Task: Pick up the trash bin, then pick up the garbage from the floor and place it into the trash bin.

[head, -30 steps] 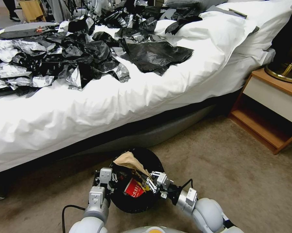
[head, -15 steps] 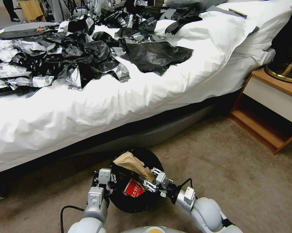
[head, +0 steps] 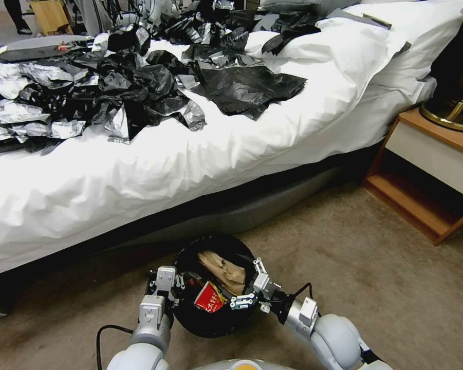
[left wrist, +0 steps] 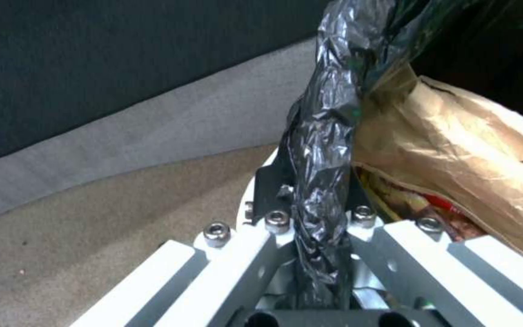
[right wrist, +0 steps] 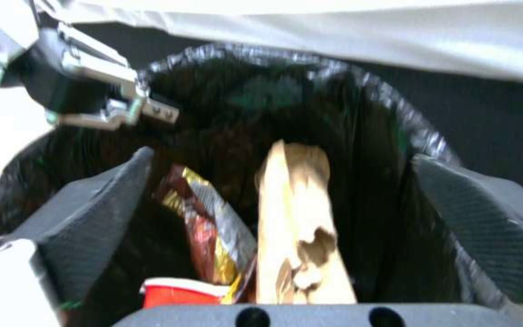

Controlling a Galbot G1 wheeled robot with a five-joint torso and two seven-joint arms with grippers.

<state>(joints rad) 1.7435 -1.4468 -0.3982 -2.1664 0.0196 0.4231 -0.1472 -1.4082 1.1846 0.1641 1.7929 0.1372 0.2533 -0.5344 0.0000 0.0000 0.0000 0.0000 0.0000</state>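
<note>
The trash bin (head: 226, 324), lined with a black bag, stands on the carpet in front of the bed. My left gripper (head: 179, 284) is shut on its left rim; the left wrist view shows the black liner (left wrist: 325, 150) pinched between the jaws. Garbage lies inside the bin: a brown paper bag (head: 223, 270) (right wrist: 295, 218) (left wrist: 455, 150), a red-white wrapper (head: 209, 302) and a dark snack wrapper (right wrist: 207, 213). My right gripper (head: 249, 286) (right wrist: 283, 158) stands open over the bin's right rim, holding nothing.
The white bed (head: 139, 174), strewn with black and silver plastic bags (head: 139, 87), runs across just behind the bin. A wooden nightstand (head: 431, 164) stands at the right. Open carpet (head: 370, 267) lies to the right of the bin.
My right gripper opened and let go of the brown paper bag, which dropped down into the bin. The gripper stayed at the right rim. The left gripper kept its hold.
</note>
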